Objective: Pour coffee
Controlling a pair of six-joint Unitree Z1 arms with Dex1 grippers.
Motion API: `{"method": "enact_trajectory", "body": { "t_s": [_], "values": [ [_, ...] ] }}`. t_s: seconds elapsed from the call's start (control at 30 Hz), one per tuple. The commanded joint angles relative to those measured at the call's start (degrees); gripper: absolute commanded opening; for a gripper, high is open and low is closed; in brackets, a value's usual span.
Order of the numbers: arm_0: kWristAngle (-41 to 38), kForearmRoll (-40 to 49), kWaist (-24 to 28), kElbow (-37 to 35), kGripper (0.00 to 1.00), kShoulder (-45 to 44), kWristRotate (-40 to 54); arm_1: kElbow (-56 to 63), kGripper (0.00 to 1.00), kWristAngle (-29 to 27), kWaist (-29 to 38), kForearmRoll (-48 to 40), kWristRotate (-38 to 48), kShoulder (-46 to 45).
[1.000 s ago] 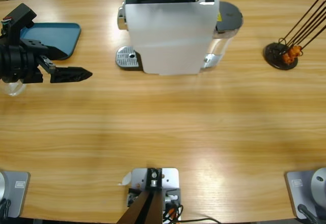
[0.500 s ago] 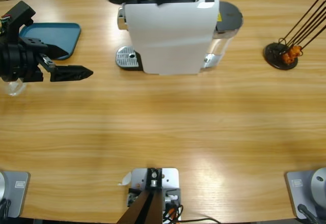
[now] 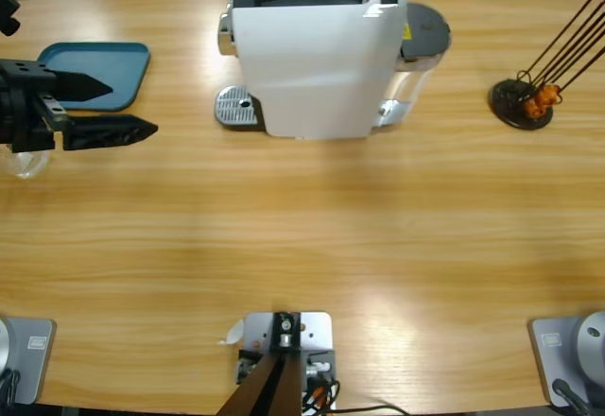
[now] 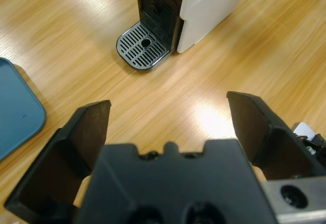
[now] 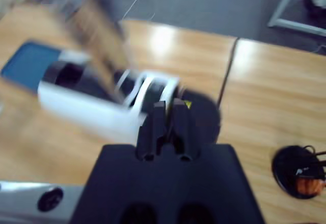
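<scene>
Here the left gripper (image 3: 118,109) hangs spread and empty near the table's left edge beside the blue tray (image 3: 128,68), so it should line up squarely before reaching the coffee machine (image 3: 317,57) at the far edge; no coffee shows, and the right gripper (image 5: 165,127) looks pressed closed.

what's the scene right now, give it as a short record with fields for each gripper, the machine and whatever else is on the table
left gripper: open, empty, above bare table, facing the coffee machine's drip tray
right gripper: shut, empty, raised above the machine; not seen in the high view
coffee machine: white, at the table's far side, nothing on its round metal drip tray
blue tray: on the table beside the left gripper
black stand: dark sticks and an orange piece, at the other end of the table
table: long, wooden
coffee: not visible
</scene>
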Motion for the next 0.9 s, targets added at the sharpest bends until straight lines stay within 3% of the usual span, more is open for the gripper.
{"method": "enact_trajectory", "body": {
  "t_s": [0.03,0.33,0.53,0.9],
  "values": [
    [-1.15,0.99,-0.96,2.25,1.0,-1.93,-0.71,-5.05,0.0,5.6,-4.85,-11.3,5.89,8.32],
    [-0.85,1.08,-1.23,2.43,1.0,-2.37,-0.63,-5.86,0.0,14.02,-3.37,-15.96,10.93,11.38],
    [-0.8,1.08,-1.23,3.22,1.0,-2.84,-0.57,-6.65,0.0,13.97,1.71,-16.35,11.98,14.88],
    [-0.71,1.17,-1.14,3.31,1.0,-2.81,-0.45,-7.53,0.0,13.85,4.71,-16.35,12.18,18.38]
  ]
}}
